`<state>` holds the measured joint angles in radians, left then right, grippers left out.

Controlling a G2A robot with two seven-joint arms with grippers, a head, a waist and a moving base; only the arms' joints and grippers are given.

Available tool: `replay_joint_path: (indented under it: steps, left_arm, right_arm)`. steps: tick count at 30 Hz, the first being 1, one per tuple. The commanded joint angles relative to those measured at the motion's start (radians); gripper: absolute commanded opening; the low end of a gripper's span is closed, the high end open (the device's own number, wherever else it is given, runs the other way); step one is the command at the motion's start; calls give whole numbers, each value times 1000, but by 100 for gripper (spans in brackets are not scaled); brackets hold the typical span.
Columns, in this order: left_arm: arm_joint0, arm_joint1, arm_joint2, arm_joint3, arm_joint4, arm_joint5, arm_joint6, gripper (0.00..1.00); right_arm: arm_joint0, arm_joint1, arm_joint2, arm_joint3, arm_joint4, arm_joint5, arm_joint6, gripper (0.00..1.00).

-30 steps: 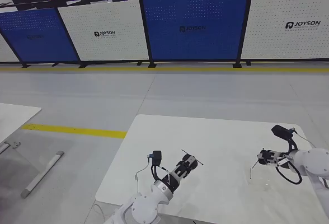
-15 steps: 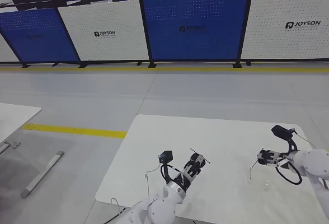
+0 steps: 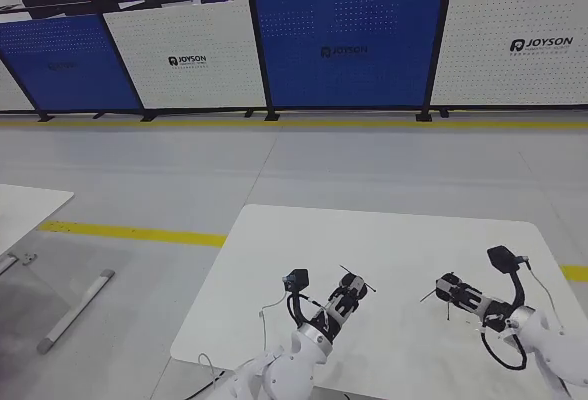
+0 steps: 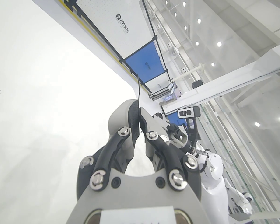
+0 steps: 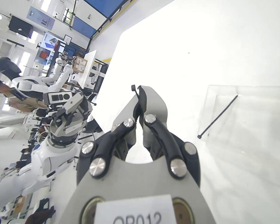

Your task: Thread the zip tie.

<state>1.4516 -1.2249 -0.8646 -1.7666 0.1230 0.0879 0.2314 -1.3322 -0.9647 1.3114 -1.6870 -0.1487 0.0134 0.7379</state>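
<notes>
The left fingers (image 4: 122, 117) are squeezed tight on a thin black zip tie (image 4: 138, 89). Its skinny end sticks straight out past the tips of the fingers. The right fingers (image 5: 155, 101) are squeezed tight too, and they hold a second zip tie (image 5: 133, 87). Its little square head pokes out past their tips (a good length of the tie sticks out with it). Both sets of fingers are over the white desk (image 3: 394, 240), and they are well apart from each other. From above, the tips of each set point roughly toward the other set. A clear tray (image 5: 259, 129) sits on the desk near the right fingers, off to one side of them. A spare zip tie (image 5: 218, 117) lies flat inside that tray, and no fingers touch it.
</notes>
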Motion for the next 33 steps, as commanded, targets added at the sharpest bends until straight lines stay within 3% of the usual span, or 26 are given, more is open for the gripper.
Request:
replay_joint_path:
  steps: [1, 9, 12, 14, 18, 29, 33]
  left_arm:
    - [0, 0, 0, 0, 0, 0, 0, 0]
    - [0, 0, -1, 2, 0, 0, 1, 0]
    - [-7, -7, -3, 21, 0, 15, 33, 0]
    - [-16, -15, 4, 36, 0, 32, 67, 0]
    - [-37, -31, 17, 64, -14, 49, 121, 0]
    - [-39, -33, 19, 67, -16, 48, 126, 0]
    - [-39, -33, 19, 67, -16, 48, 126, 0]
  right_arm:
    - [0, 0, 0, 1, 0, 0, 0, 0]
    - [0, 0, 0, 1, 0, 0, 0, 0]
    - [-28, -7, -8, -12, -1, -44, -116, 0]
    - [-66, -14, -37, -39, -89, -63, -254, 0]
    - [-113, -26, -91, -63, -157, -85, -385, 0]
    - [-113, -26, -91, -63, -157, -85, -385, 0]
    - [-129, -40, -109, -70, -166, -118, -533, 0]
